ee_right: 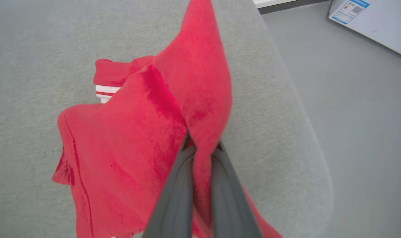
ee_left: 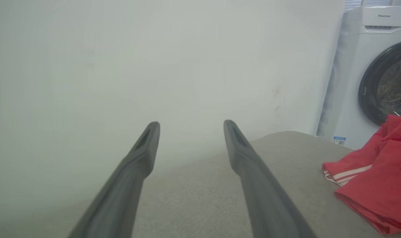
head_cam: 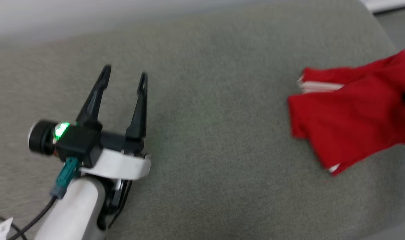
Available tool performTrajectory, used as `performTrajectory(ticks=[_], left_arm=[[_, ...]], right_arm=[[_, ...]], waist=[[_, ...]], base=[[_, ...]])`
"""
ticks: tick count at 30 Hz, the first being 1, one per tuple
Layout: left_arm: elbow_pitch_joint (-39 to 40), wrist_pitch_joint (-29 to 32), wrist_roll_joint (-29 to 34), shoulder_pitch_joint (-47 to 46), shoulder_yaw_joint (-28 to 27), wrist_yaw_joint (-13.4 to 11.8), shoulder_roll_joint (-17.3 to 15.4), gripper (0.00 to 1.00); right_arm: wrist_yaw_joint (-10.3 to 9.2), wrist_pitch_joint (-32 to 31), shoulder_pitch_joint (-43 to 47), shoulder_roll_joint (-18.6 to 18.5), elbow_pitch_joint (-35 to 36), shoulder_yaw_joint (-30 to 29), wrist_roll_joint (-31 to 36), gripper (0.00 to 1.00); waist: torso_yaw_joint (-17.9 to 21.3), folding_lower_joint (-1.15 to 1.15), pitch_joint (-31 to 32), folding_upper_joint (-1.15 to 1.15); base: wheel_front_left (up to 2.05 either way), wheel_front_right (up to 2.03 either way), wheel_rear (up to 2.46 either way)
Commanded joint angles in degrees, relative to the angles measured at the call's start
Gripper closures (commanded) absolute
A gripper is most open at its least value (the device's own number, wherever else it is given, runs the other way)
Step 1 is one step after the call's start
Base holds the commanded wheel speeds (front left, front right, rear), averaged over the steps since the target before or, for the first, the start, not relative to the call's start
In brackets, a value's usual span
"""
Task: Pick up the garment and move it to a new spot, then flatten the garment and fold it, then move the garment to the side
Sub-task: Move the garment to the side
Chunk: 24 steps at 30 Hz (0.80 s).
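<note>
Folded red jersey garment with white striped trim (head_cam: 349, 113) sits at the right end of the grey fabric-covered bench (head_cam: 206, 133). My right jaws pinch a raised fold, likely for dragging it aside. My left jaws stand wide and empty over the bench's left part.

Red garment (head_cam: 352, 116), red-striped white trim; grey-green padded top (head_cam: 206, 133); white washing machine (ee_left: 355, 66).

Folded into a rumpled red bundle with red-striped white trim peeking from one edge, the garment (head_cam: 352, 113) lies near the right end of the grey fabric tabletop (head_cam: 202, 140), one fold pinched up between the closed jaws of the right gripper (ee_right: 203, 147).
</note>
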State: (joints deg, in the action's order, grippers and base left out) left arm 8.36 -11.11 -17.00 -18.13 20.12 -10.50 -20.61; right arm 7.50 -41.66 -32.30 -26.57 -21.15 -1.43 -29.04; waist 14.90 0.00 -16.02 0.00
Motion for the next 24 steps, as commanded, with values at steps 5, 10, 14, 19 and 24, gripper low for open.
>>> performTrajectory(ticks=[5,10,14,19,24], left_arm=[[2.72,3.36,3.37,-8.52,1.66,1.40,-1.36,0.00],[4.77,5.55,4.94,-11.84,2.37,1.83,-2.13,0.00],[5.82,6.89,5.35,-13.34,3.01,2.40,-2.42,0.00],[5.31,6.62,5.21,-13.99,3.33,2.57,-2.24,0.00],[2.95,4.27,3.36,-10.86,3.06,1.76,-1.04,0.00]], right_arm=[[-0.02,8.39,-6.41,-3.00,-5.86,-6.55,3.52,1.00],[-0.02,16.34,-11.10,-1.08,-12.86,-11.37,4.96,1.00],[-0.04,23.93,-13.77,-0.87,-18.90,-11.94,3.23,0.85],[-0.03,35.00,-15.66,-3.09,-25.58,-9.02,3.22,0.00],[-0.03,46.05,-15.43,-4.61,-29.61,-6.05,4.47,0.00]], waist=[[5.70,0.00,-18.21,0.00],[6.05,0.00,-21.87,0.00],[5.44,0.00,-22.95,0.00],[4.74,0.00,-22.06,0.00],[3.86,0.00,-17.37,0.00]], base=[[0.00,0.00,0.00],[0.00,0.00,0.00],[0.00,0.00,0.00],[0.00,0.00,0.00],[0.00,0.00,0.00]])
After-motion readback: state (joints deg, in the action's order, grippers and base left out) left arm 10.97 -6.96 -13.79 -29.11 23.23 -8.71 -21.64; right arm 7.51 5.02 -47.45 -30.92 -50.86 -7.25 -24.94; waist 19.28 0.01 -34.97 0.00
